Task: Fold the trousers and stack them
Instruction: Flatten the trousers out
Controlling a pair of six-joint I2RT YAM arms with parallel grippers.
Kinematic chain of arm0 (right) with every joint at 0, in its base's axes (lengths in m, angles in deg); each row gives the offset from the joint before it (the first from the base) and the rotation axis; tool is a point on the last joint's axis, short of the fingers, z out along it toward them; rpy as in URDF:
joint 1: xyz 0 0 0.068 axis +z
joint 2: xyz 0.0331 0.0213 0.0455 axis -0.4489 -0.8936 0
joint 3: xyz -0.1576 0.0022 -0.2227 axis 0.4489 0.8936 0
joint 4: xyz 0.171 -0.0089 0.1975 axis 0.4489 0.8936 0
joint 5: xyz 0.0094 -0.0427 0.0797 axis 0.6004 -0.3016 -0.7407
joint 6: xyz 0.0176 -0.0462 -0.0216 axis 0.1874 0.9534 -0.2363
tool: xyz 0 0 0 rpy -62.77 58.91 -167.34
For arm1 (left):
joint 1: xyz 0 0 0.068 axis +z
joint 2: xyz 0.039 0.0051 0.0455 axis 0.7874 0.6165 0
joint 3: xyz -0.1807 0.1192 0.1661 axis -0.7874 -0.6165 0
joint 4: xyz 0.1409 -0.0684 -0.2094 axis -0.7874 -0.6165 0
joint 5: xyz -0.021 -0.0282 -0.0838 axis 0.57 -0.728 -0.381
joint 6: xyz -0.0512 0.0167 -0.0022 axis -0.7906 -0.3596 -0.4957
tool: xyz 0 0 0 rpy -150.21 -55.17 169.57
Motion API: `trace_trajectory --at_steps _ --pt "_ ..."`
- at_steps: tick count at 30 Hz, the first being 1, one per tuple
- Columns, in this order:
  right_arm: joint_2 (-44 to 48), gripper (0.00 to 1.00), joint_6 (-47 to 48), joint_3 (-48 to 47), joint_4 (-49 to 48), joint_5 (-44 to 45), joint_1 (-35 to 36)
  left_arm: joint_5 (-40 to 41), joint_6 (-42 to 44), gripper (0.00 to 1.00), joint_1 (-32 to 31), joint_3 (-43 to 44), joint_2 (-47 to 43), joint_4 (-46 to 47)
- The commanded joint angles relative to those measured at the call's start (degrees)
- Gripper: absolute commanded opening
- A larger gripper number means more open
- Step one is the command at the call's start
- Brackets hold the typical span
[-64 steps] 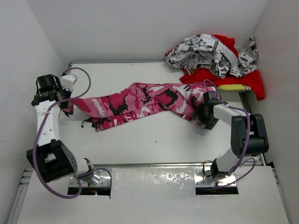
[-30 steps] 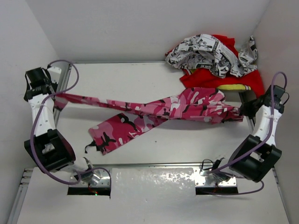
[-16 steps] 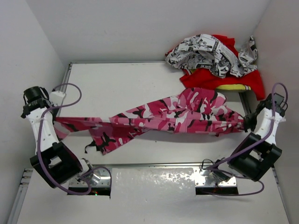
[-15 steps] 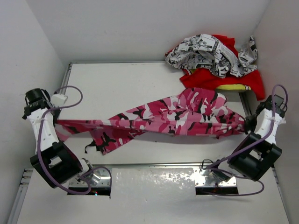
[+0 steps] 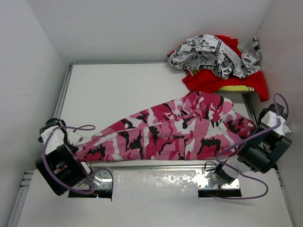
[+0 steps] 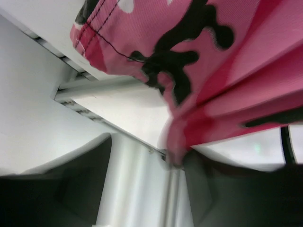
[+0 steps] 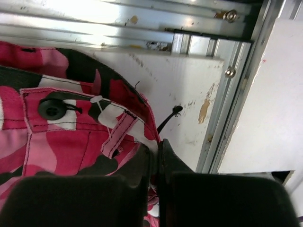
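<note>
The pink camouflage trousers point(image 5: 175, 132) lie spread flat along the near part of the white table, leg ends at the near left and waist at the right. My left gripper point(image 5: 64, 141) sits low at the near left corner by the leg hem. In the left wrist view its jaws point(image 6: 147, 146) stand wide apart, and a fold of the trousers point(image 6: 227, 56) brushes one finger. My right gripper point(image 5: 262, 125) is at the right edge. In the right wrist view it point(image 7: 155, 147) is pinched on the waistband edge of the trousers point(image 7: 71, 142), next to a black button point(image 7: 52, 109).
A heap of black-and-white printed cloth point(image 5: 213, 54) lies on plain red cloth point(image 5: 227, 80) at the back right corner, with a yellow item point(image 5: 236, 88) under it. Metal rails point(image 5: 151, 166) border the table. White walls close in on three sides.
Both arms have come toward the near edge, the left one also down, and the stretched trousers now lie flat on the table. The left jaws have opened and let go of the leg end.
</note>
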Motion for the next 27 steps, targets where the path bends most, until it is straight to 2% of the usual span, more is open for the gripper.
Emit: trace_trajectory --at_steps 1,2,3,5,6,7,8,9,10,11,12,15,16,17,19,20,21,22,23,25,27 --pt "-0.83 0.08 3.39 -2.50 -4.03 5.29 -0.55 6.17 2.87 0.63 0.74 -1.92 -1.63 -1.35" --pt "-1.01 0.15 3.83 -2.68 -4.12 5.11 -0.55 6.09 3.30 0.75 0.83 -1.66 -1.54 -1.88" --pt "-1.36 0.32 4.10 -2.94 -4.30 4.68 -0.55 5.92 3.74 0.81 0.83 -0.88 -1.28 -3.10" --pt "-1.45 0.49 4.72 -3.38 -4.56 4.15 -0.46 2.69 4.10 0.84 0.83 5.08 -0.41 -3.03" --pt "-1.19 0.62 4.80 -3.47 -4.65 3.80 -0.20 0.23 3.66 0.85 0.74 8.68 1.51 -2.76" --pt "-1.10 0.66 4.72 -3.56 -4.65 3.88 0.06 -5.54 0.70 0.85 0.39 17.33 3.01 -2.50" --pt "-0.75 0.69 4.72 -3.64 -4.65 4.06 0.50 -8.47 -1.85 0.83 -0.39 22.11 4.85 -2.93" --pt "-0.14 0.71 4.72 -3.73 -4.65 4.32 1.55 -11.63 -4.31 0.81 -2.84 31.73 9.48 -4.07" --pt "0.22 0.74 4.80 -3.82 -4.65 5.02 2.08 -16.45 -9.99 0.79 -4.69 36.00 11.71 -5.21" --pt "0.66 0.75 4.89 -3.91 -4.65 5.46 2.78 -17.89 -13.18 0.71 -7.32 39.00 13.99 -6.96" --pt "1.62 0.76 5.68 -4.08 -4.74 6.59 4.44 -19.47 -17.74 0.67 -13.44 42.08 17.49 -7.41" --pt "3.47 0.77 8.13 -4.70 -4.48 9.32 8.48 -23.87 -19.28 0.66 -23.12 41.15 21.21 -8.30" --pt "4.87 0.78 8.58 -4.87 -4.22 10.46 9.20 -24.40 -19.45 0.66 -24.12 40.80 21.48 -8.21" --pt "5.66 0.80 8.93 -4.88 -3.95 11.69 9.81 -24.67 -18.93 0.61 -24.39 40.70 21.66 -9.51" --pt "7.33 0.80 8.76 -4.61 -3.60 11.79 9.91 -22.84 -16.31 0.42 -23.70 39.39 20.70 -10.93" --pt "8.65 0.80 8.67 -4.44 -3.77 11.27 9.91 -21.95 -14.73 0.24 -23.17 38.52 19.74 -12.24" --pt "9.18 0.80 9.02 -4.26 -4.64 10.39 10.26 -20.90 -13.14 0.11 -22.21 36.24 17.73 -12.43" --pt "9.71 0.79 9.37 -4.17 -5.26 9.52 10.70 -18.02 -10.78 0.04 -21.85 35.18 16.75 -12.34" --pt "10.76 0.78 9.98 -4.17 -6.05 8.81 11.48 -16.69 -9.88 0.00 -21.50 34.56 15.96 -11.99" --pt "12.08 0.76 14.28 -4.17 -9.73 9.32 16.13 -14.22 -8.13 0.00 -20.53 34.37 14.72 -11.81" --pt "13.84 0.75 22.24 -3.39 -15.77 10.55 23.50 -14.21 -10.73 0.00 -19.13 36.47 15.33 -8.75"
